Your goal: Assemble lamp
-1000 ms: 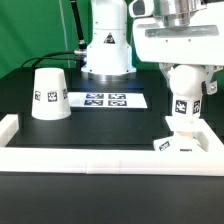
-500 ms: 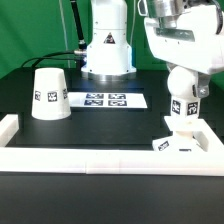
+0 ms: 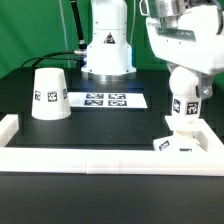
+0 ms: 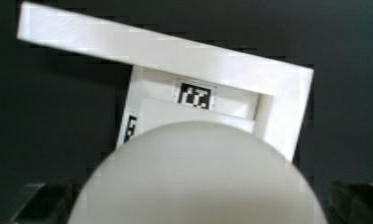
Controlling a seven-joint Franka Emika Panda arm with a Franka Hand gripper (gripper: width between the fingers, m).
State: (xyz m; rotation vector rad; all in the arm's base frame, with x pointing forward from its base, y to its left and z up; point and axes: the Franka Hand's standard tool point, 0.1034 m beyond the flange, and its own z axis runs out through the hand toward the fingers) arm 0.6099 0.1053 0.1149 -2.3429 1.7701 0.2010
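The round white bulb (image 3: 181,103) stands upright with its neck on the small square base (image 3: 178,144) at the exterior view's right, by the front rail. My gripper (image 3: 184,86) is open around the bulb from above, its body tilted. In the wrist view the bulb (image 4: 201,175) fills the foreground and hides most of the base (image 4: 165,112), whose tag still shows. Dark fingers (image 4: 30,205) show at the bulb's sides. The tapered shade (image 3: 48,93) stands mouth down, alone, at the exterior view's left.
The marker board (image 3: 105,99) lies between the shade and the bulb. A long white border rail (image 3: 90,157) runs along the front, with a short end piece (image 3: 8,125) at the left. The robot's white pedestal (image 3: 106,45) stands behind.
My gripper's body has turned and tilted around the bulb since a second ago. The bulb, base and shade stay where they were.
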